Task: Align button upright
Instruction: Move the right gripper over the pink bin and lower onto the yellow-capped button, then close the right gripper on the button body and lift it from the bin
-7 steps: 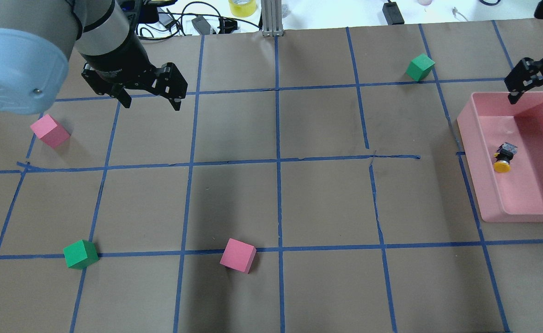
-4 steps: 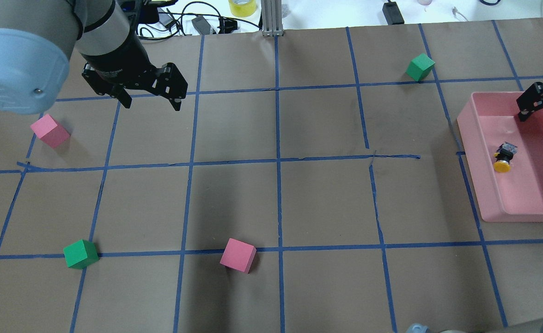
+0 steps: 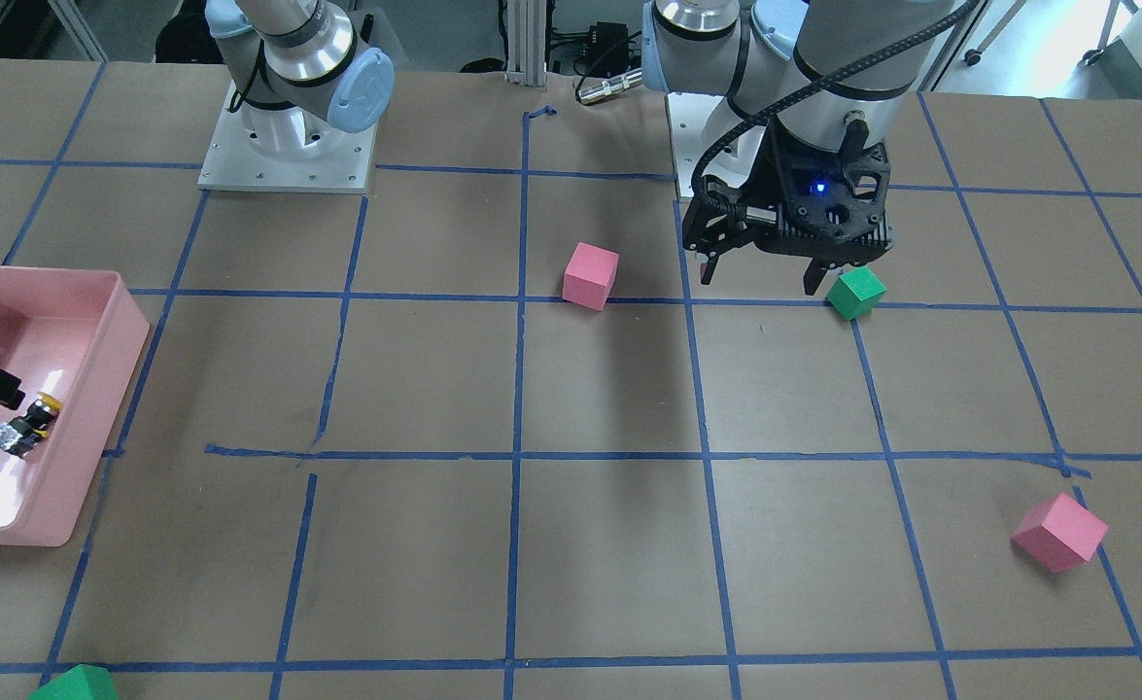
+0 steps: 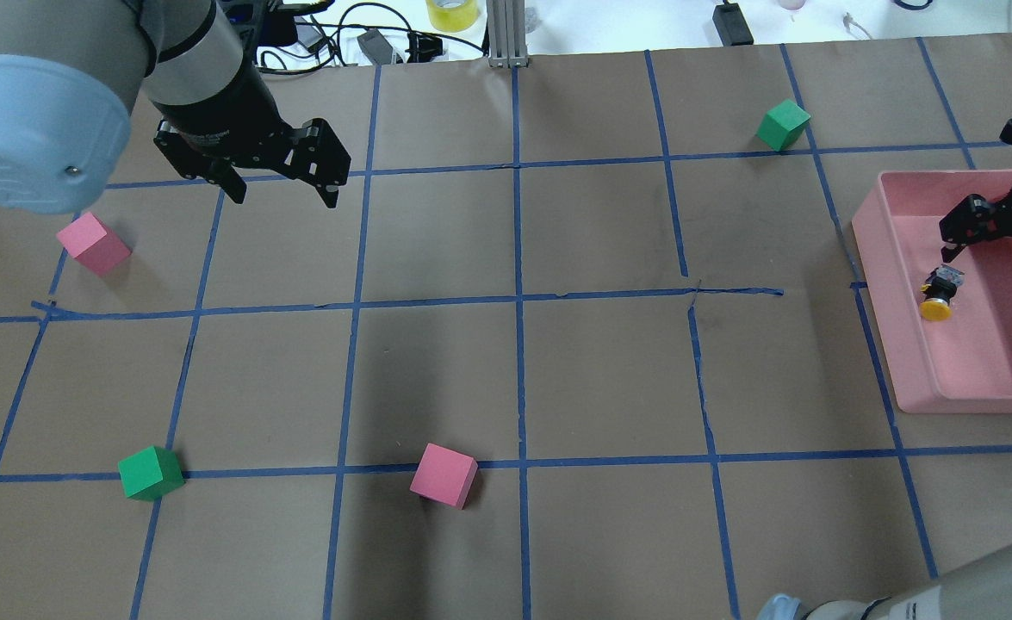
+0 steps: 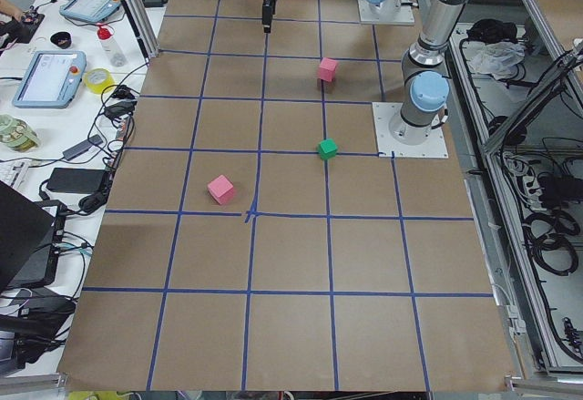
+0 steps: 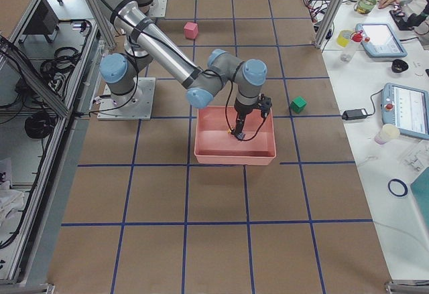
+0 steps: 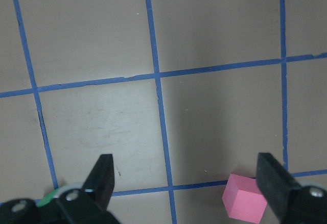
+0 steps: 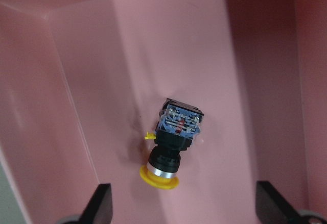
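The button (image 4: 937, 295) lies on its side on the floor of the pink bin (image 4: 878, 251), yellow cap toward the robot and blue/silver base away. It also shows in the right wrist view (image 8: 173, 141) and the front view (image 3: 26, 426). My right gripper (image 4: 990, 250) is open and empty. It hangs inside the bin just beyond the button's base, with the button between and below its fingertips (image 8: 100, 203) in the wrist view. My left gripper (image 4: 282, 195) is open and empty above the paper at the far left.
Pink cubes (image 4: 92, 244) (image 4: 443, 475) and green cubes (image 4: 151, 473) (image 4: 783, 125) lie scattered on the taped brown paper. In the front view a green cube (image 3: 855, 293) sits close by my left gripper (image 3: 758, 280). The bin's walls (image 8: 61, 106) surround the button.
My right gripper has moved from the bin's far rim down toward the button, still open. The button and my left arm have not moved.
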Controlling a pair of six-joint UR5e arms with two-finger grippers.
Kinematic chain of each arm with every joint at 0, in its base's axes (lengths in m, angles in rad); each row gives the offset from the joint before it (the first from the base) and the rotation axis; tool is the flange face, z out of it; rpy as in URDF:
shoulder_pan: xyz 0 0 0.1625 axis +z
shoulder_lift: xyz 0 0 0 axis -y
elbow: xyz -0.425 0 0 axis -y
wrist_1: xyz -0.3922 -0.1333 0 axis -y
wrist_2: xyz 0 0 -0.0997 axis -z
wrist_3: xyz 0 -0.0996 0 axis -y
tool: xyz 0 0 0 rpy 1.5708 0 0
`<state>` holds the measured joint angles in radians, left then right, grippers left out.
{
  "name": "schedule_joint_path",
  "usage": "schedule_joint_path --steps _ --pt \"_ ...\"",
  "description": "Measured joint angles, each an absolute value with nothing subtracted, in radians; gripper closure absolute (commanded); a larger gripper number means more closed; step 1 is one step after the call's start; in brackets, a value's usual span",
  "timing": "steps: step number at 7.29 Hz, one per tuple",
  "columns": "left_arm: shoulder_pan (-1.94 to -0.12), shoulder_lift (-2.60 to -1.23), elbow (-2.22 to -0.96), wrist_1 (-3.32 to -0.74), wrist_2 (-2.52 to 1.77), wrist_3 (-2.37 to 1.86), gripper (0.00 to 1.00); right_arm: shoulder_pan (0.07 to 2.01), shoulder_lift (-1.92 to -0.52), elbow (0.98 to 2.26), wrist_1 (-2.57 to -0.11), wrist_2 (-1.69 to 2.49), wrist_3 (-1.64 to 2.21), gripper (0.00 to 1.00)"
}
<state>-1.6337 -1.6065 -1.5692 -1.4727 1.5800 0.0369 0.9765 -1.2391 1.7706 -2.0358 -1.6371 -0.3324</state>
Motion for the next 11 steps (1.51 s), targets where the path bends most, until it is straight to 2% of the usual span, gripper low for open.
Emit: schedule_joint_path --steps 7,8,9,10,11 --pt "-1.634 -1.608 -1.569 -1.473 1.579 0.037 0.0 0.976 -1.146 1.817 -2.092 -1.654 -0.272 0.0" --pt "-1.633 -1.607 -1.569 -1.473 1.58 0.037 0.0 0.976 -1.14 1.817 -2.093 -1.654 -0.272 0.2" --pt "-1.633 -1.607 -1.569 -1.473 1.581 0.038 0.0 0.976 -1.131 1.817 -2.093 -1.652 -0.271 0.67" --pt "-1.632 -1.606 -1.569 -1.473 1.581 0.038 0.0 0.976 -1.124 1.816 -2.092 -1.651 -0.27 0.97" --pt "-1.632 -1.606 -1.569 -1.473 1.58 0.038 0.0 0.976 -1.121 1.816 -2.09 -1.654 -0.269 1.0"
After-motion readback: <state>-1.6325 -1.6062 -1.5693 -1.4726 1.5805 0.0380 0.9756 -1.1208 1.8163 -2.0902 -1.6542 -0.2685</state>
